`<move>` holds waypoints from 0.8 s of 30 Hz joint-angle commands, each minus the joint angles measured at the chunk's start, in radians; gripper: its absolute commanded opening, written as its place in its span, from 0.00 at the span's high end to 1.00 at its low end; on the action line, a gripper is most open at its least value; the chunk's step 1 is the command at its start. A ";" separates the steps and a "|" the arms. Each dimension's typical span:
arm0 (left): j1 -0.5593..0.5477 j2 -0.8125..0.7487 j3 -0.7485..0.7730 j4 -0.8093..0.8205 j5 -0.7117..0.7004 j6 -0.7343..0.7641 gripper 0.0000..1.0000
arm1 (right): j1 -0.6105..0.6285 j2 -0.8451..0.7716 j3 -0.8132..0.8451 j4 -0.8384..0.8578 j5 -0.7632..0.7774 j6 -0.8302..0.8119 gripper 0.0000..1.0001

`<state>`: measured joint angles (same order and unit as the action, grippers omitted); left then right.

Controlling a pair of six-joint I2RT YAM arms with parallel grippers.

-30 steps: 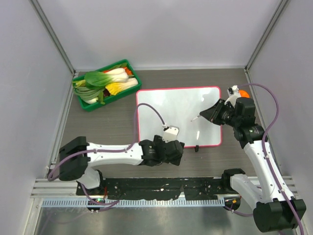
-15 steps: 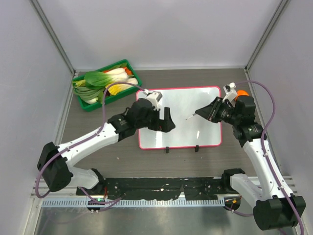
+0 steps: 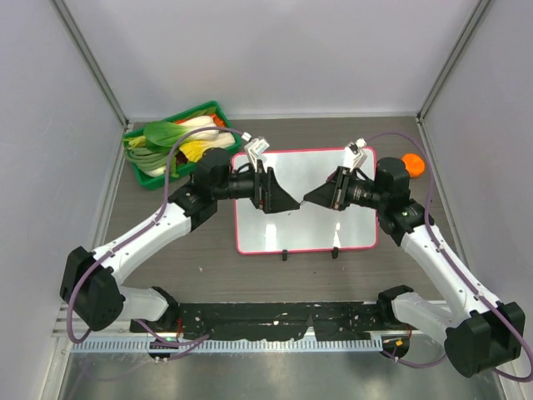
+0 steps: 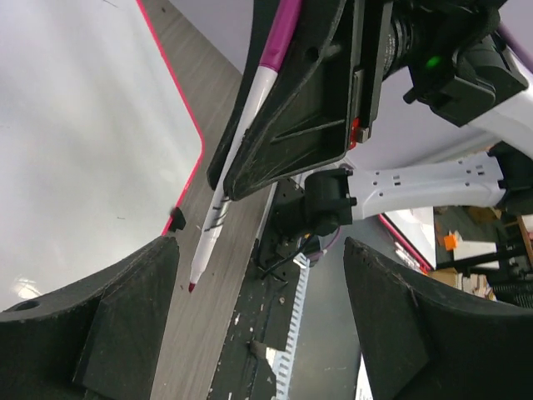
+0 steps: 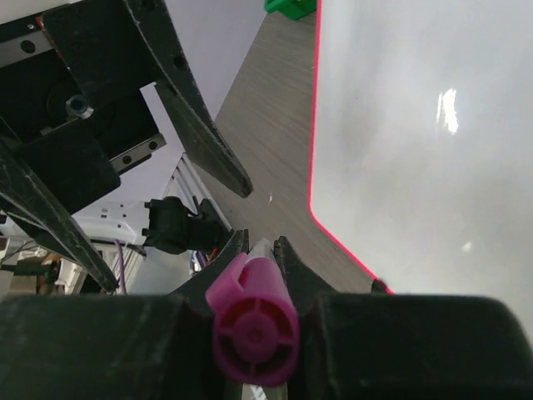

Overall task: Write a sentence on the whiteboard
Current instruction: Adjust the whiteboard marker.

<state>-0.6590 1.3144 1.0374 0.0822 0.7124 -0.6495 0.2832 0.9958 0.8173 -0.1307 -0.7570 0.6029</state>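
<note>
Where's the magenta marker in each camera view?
Top external: cannot be made out; hidden at the tips of the right pincer.
Left wrist: the magenta marker slants from top centre down to the left.
Right wrist: bottom centre, end-on, clamped in the pincer.
Shared landmark: the whiteboard with its pink-red frame.

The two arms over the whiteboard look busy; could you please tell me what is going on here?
The right gripper is clamped on a marker with its tip bared, above the whiteboard. The left gripper hangs open, facing it almost nose to nose and gripping nothing. No writing shows on the board, so the writing has not yet begun.
</note>
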 commanded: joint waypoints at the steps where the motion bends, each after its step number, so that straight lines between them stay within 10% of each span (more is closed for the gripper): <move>1: 0.002 0.029 0.044 0.047 0.116 0.013 0.20 | 0.028 0.006 0.034 0.181 -0.010 0.089 0.99; 11: 0.001 0.049 0.027 0.011 0.074 0.051 0.33 | 0.028 0.023 0.036 0.261 -0.024 0.147 0.99; 19: 0.002 0.091 0.032 0.071 0.091 0.005 0.64 | 0.028 0.023 0.026 0.260 -0.042 0.147 0.99; 22: 0.002 0.109 0.039 0.076 0.093 0.002 0.96 | 0.028 0.026 0.025 0.244 -0.051 0.133 0.99; 24: 0.002 0.114 0.042 0.070 0.094 0.002 1.00 | 0.028 0.027 0.025 0.241 -0.056 0.132 0.99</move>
<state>-0.6590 1.4174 1.0431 0.1135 0.8051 -0.6281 0.3069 1.0248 0.8173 0.0742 -0.7868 0.7464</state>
